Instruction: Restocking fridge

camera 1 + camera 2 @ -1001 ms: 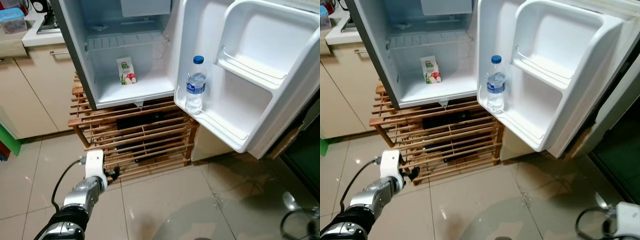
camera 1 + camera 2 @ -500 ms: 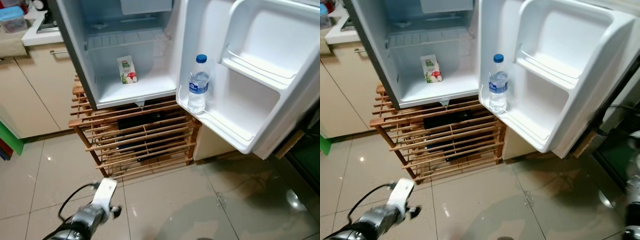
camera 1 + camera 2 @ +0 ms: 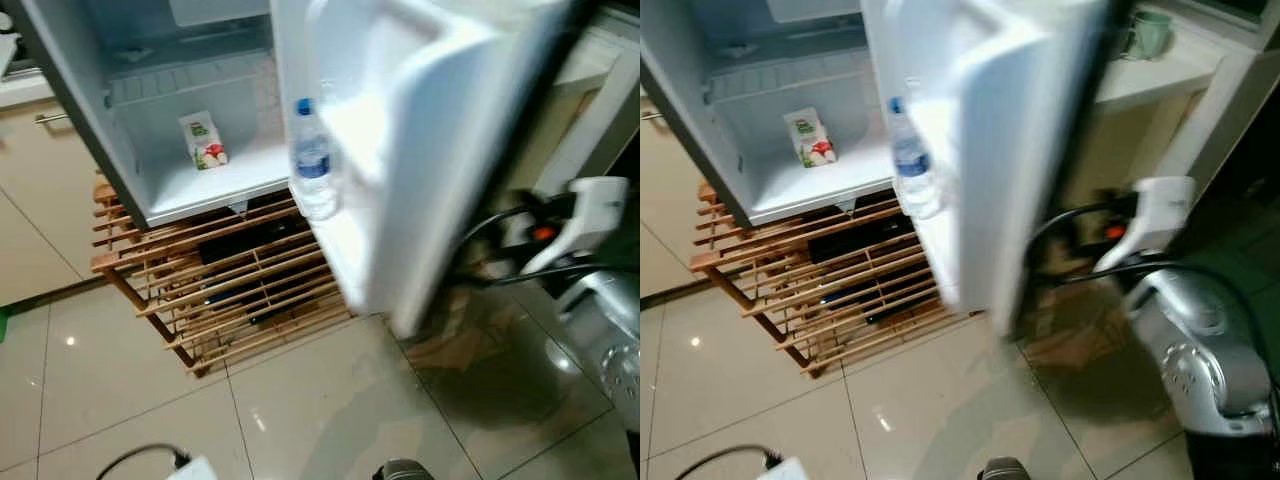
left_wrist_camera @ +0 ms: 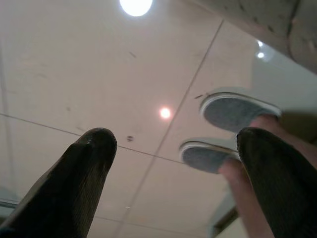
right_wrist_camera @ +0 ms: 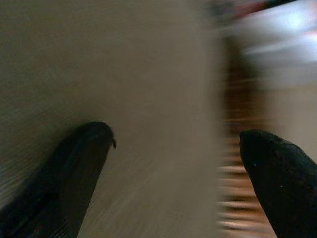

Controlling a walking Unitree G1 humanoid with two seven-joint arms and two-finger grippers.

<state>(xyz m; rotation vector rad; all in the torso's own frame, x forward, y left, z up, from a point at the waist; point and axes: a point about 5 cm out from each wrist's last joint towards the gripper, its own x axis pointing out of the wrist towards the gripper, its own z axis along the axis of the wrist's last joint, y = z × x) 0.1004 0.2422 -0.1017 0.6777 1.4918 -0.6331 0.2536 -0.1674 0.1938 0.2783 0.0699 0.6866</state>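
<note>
The small fridge (image 3: 130, 180) stands open on a wooden rack. A juice carton (image 3: 203, 141) stands on its floor. A water bottle (image 3: 313, 160) sits in the lower shelf of the door (image 3: 420, 150), which is blurred and about half open. My right arm (image 3: 590, 205) reaches in at the door's outer side. In the right wrist view the right gripper (image 5: 176, 144) is open, with a blurred pale surface close before it. My left gripper (image 4: 176, 144) hangs low and open over the tiled floor.
The slatted wooden rack (image 3: 230, 290) under the fridge holds dark items. A person's feet in grey slippers (image 4: 237, 111) stand on the tiles near my left gripper. A green mug (image 3: 1150, 32) sits on a counter behind the door. Cabinets stand at the left.
The fridge door has swung a good way toward shut. My right arm has come up beside its outer face. My left arm has dropped almost out of the head view, and the camera has turned right.
</note>
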